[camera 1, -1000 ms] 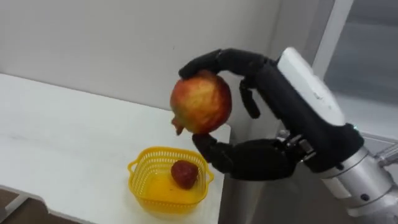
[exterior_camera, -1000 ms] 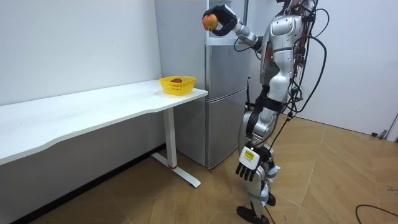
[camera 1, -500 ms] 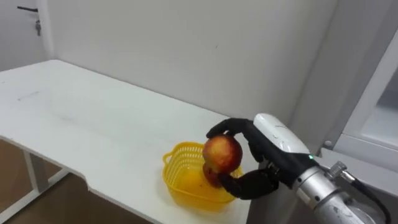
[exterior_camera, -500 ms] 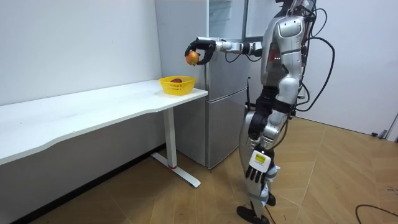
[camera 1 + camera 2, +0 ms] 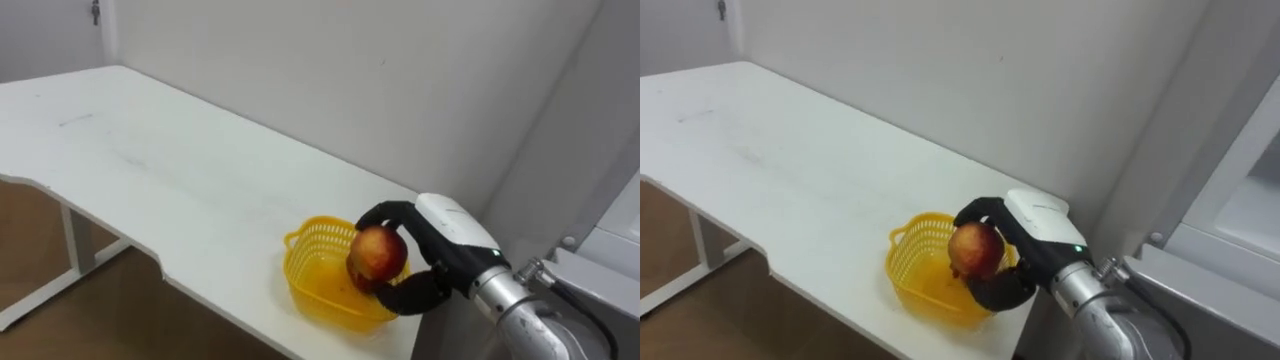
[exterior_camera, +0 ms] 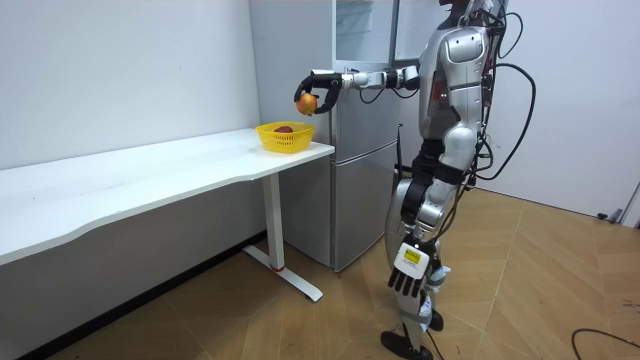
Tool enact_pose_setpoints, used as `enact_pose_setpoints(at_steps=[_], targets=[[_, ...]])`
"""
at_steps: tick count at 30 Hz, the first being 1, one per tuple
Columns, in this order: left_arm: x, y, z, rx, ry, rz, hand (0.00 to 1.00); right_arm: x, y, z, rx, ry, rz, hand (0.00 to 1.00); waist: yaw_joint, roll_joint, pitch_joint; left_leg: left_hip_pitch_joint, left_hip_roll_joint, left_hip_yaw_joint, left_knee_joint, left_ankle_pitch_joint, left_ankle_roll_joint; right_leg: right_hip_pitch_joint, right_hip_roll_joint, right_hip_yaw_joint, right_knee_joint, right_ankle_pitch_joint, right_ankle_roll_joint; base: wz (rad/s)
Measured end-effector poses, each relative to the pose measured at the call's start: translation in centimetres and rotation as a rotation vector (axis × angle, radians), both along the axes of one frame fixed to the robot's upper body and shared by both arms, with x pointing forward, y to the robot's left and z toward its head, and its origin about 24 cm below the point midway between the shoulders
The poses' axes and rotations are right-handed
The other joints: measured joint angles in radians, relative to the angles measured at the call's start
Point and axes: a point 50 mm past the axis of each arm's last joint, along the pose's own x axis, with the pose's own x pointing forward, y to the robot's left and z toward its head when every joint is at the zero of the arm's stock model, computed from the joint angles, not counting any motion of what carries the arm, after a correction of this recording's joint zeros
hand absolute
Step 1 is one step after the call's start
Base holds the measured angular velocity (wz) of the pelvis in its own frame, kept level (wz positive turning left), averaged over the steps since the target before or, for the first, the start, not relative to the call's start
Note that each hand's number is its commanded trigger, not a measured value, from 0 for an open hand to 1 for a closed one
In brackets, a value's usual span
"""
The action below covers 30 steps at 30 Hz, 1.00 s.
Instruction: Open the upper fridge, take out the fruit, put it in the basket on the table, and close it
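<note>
Nearest you, the left hand (image 6: pixel 406 272) hangs by the robot's leg with its fingers loose and empty. You need nothing from it.

Next out is the white table (image 5: pixel 170 170). The yellow basket (image 5: pixel 303 268) sits near its right end, close to the near edge. A small dark red fruit (image 6: pixel 285 129) already lies in it.

The change is just above the basket. A second ago the right hand (image 5: pixel 450 232) held the red-and-yellow fruit (image 5: pixel 377 254) up high, level with the upper fridge. Half a second ago it had come down and out toward the table. Now the arm is stretched out level, and the fruit hangs over the right side of the basket. The fingers arch over its top and the thumb closes under it, so the grasp is firm. The eye views have also swung left along the table, but that is the head moving, not the basket.

For you, this means the fetching is done and only the drop-off is left. The room view shows the fruit clear above the rim, a little toward the fridge side. I judge that you should bring it further left over the middle and lower it before letting go, or it may catch the rim and roll off the table end.

Beyond the basket stands the plain wall, with the grey fridge (image 6: pixel 362 150) at the far right.

I can read no writing, brand or label on the fruit, basket, table or fridge.
</note>
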Motion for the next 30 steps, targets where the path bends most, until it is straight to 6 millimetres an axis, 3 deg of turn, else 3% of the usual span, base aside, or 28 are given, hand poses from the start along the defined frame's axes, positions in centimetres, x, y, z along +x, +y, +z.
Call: enact_pose_setpoints(at_steps=[5, 23, 25, 26, 30], targets=[[0.0, 0.3, 0.1, 0.006, -0.001, 0.002, 0.00, 0.3, -1.0, -1.1, 0.016, 0.057, -0.047, 1.00, 0.018, -0.006, 0.0007, -0.017, -0.003, -0.010, 0.013, -0.003, -0.001, -0.003, -0.002, -0.012, 0.004, 0.000, 0.000, 0.08], [-1.0, 0.5, 0.1, 0.012, 0.029, 0.018, 0.00, 0.9, -2.5, -1.5, -0.012, 0.095, -0.107, 1.00, 0.043, -0.015, 0.0060, -0.039, -0.009, -0.027, 0.033, -0.006, 0.001, -0.015, -0.006, -0.021, 0.020, 0.000, 0.000, 0.03], [-1.0, 0.6, 0.1, 0.014, 0.032, 0.020, 0.00, 1.0, -2.5, -1.6, -0.013, 0.099, -0.108, 0.50, 0.043, -0.014, 0.0070, -0.039, -0.009, -0.027, 0.033, -0.006, 0.001, -0.016, -0.006, -0.021, 0.020, 0.000, 0.000, 0.00], [-1.0, 0.6, 0.1, 0.014, 0.032, 0.020, 0.00, 0.9, -2.5, -1.6, -0.016, 0.103, -0.107, 0.00, 0.044, -0.015, 0.0067, -0.040, -0.009, -0.027, 0.033, -0.006, 0.001, -0.016, -0.006, -0.022, 0.020, 0.000, 0.000, 0.00], [-1.0, 0.6, 0.1, 0.015, 0.037, 0.022, 0.00, 0.9, -2.6, -1.6, -0.018, 0.105, -0.107, 0.00, 0.046, -0.014, 0.0068, -0.043, -0.009, -0.028, 0.034, -0.007, 0.001, -0.016, -0.005, -0.023, 0.019, 0.000, 0.000, 0.00]])
